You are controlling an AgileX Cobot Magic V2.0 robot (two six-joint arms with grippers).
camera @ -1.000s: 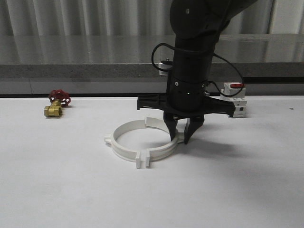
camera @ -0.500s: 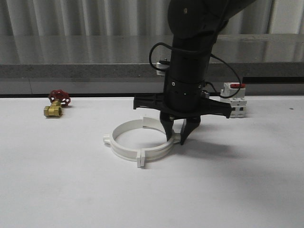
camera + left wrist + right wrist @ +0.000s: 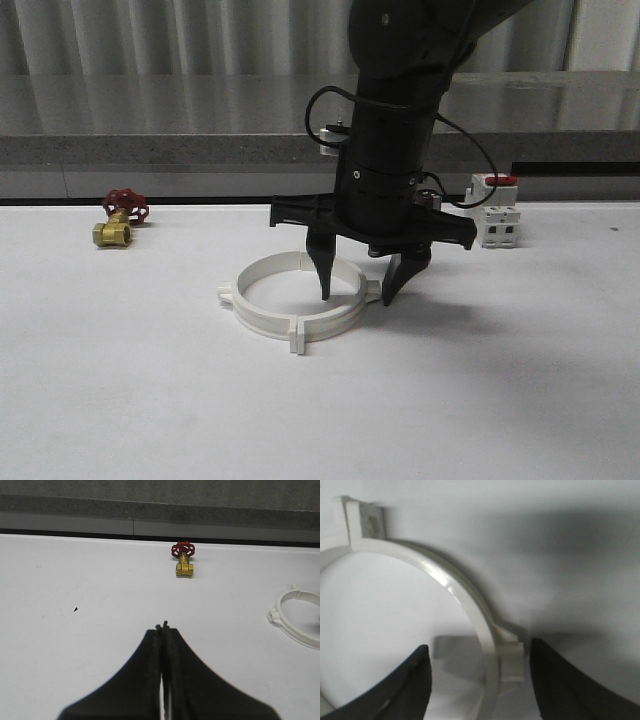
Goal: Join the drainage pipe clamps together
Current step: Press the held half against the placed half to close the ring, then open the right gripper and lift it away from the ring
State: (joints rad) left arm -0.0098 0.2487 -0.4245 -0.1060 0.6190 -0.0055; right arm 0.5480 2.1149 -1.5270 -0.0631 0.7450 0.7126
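While your two white plastic semicircular drainage pipe clamps (image 3: 295, 302) lie flat on the white table (image 3: 120, 380) as a ring, tabs meeting at its near edge, your right gripper (image 3: 356, 285) stands over the ring's right side. Its jaws are spread wide and grip nothing: one finger sits inside the band, the other outside, astride a small side tab (image 3: 511, 661). Your left gripper (image 3: 163, 630) is pressed closed and empty above bare table. A brass valve with a red handwheel (image 3: 118, 222) rests well to the left; a white boxy red-topped breaker (image 3: 496, 222) sits behind on the right.
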